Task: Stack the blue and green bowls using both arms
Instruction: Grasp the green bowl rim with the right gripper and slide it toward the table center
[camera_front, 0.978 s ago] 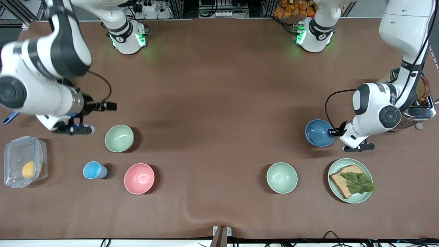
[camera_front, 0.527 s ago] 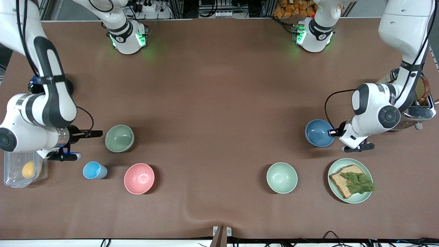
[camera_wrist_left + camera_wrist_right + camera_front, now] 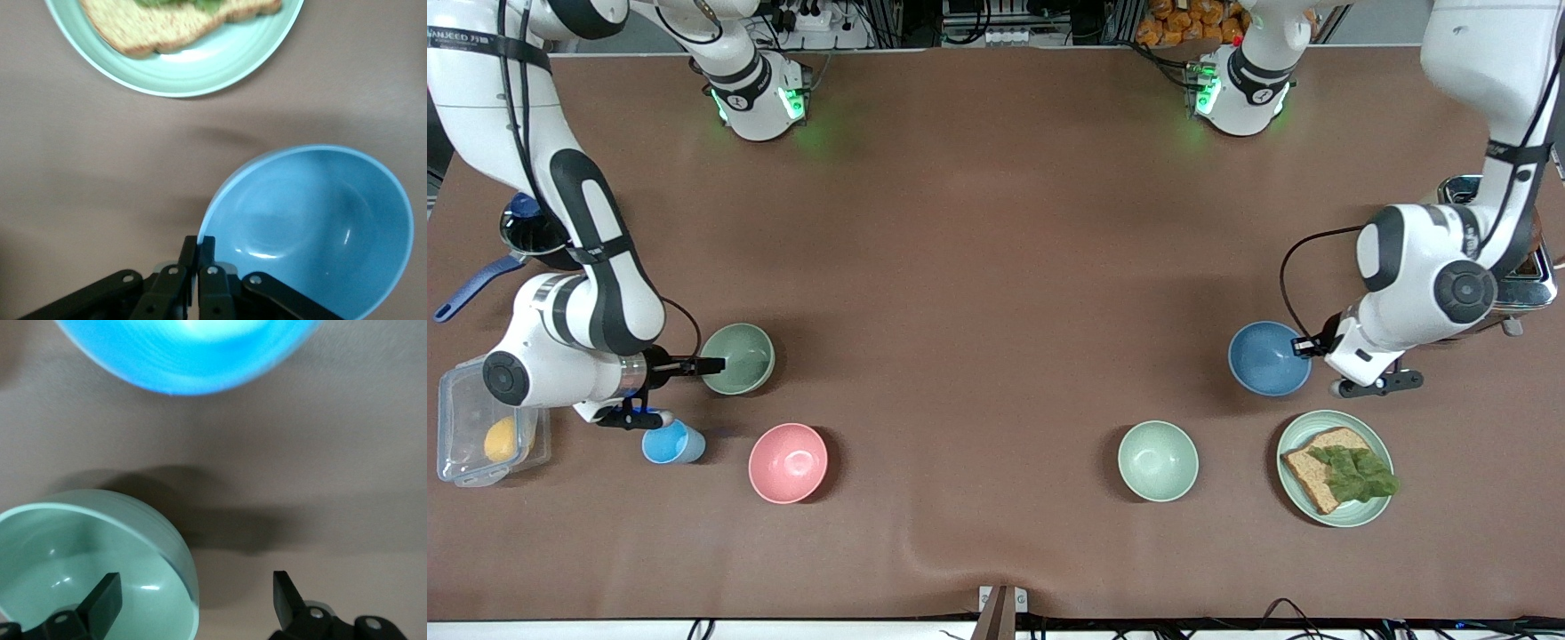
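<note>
I'm in the grasping step. On the brown worktop (image 3: 996, 267) the blue bowl (image 3: 1267, 357) sits at the front frame's right of centre, the green bowl (image 3: 738, 357) at its left of centre, well apart. My left pincer (image 3: 199, 257) is clenched on the blue bowl's rim, thin wall pinched between the fingers. My right pincer (image 3: 193, 597) stands released, its fingers straddling the green bowl's rim. Next, I judge, the right must close; then one bowl gets lifted over the other.

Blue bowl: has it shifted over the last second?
Yes. The blue bowl, pinched in the left pincer, slid slightly toward the toaster.
</note>
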